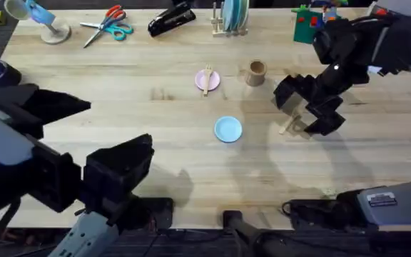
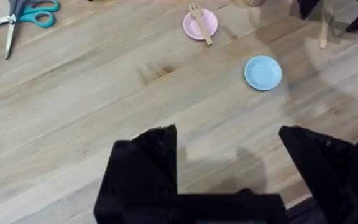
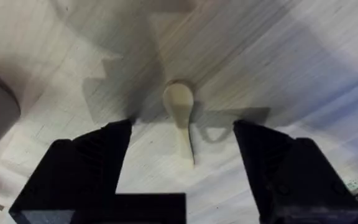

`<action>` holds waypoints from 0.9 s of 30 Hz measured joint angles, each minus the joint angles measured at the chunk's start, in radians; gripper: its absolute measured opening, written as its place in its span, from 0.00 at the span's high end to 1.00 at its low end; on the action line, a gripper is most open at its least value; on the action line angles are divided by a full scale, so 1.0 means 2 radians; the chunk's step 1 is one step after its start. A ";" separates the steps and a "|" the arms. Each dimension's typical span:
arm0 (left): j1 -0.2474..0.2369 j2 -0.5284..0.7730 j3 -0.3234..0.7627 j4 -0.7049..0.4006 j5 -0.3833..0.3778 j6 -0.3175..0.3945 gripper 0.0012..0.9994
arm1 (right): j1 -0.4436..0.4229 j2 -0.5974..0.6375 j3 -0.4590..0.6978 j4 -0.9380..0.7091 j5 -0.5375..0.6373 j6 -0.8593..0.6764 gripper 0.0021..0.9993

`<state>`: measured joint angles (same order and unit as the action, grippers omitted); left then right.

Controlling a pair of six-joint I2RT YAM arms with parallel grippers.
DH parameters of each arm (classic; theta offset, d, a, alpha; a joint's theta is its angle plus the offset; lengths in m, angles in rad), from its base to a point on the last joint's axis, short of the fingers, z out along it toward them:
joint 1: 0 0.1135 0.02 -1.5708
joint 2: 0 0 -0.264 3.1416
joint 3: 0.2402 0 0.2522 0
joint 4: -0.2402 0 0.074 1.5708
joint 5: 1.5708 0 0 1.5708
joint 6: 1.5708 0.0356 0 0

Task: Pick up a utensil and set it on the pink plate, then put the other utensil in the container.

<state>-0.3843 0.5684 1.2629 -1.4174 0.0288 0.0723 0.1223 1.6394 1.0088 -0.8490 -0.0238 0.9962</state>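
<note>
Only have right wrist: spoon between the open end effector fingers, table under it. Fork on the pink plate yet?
Observer: Yes. The fork lies across the pink plate, handle past the rim.
Operator: Where's the cup from the spoon?
Observer: In overhead the cup stands upright, farther up the table than the spoon and toward the left arm's side, with bare table between them.
Operator: Left arm in the way?
Observer: No. The left end effector is open over bare table near its own base, well short of the blue plate.
</note>
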 joint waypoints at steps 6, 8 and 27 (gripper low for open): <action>0.000 0.000 0.000 0.000 0.000 0.000 0.00 | 0.000 0.000 0.000 0.000 0.000 0.001 0.01; 0.000 0.000 0.000 0.000 0.000 0.000 0.01 | 0.000 0.000 0.000 0.000 0.000 0.001 0.01; 0.000 0.000 0.000 0.000 0.000 0.000 0.00 | 0.000 0.000 0.000 0.008 -0.006 0.003 0.94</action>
<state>-0.3843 0.5684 1.2629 -1.4174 0.0290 0.0732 0.1223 1.6398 1.0088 -0.8337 -0.0353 1.0028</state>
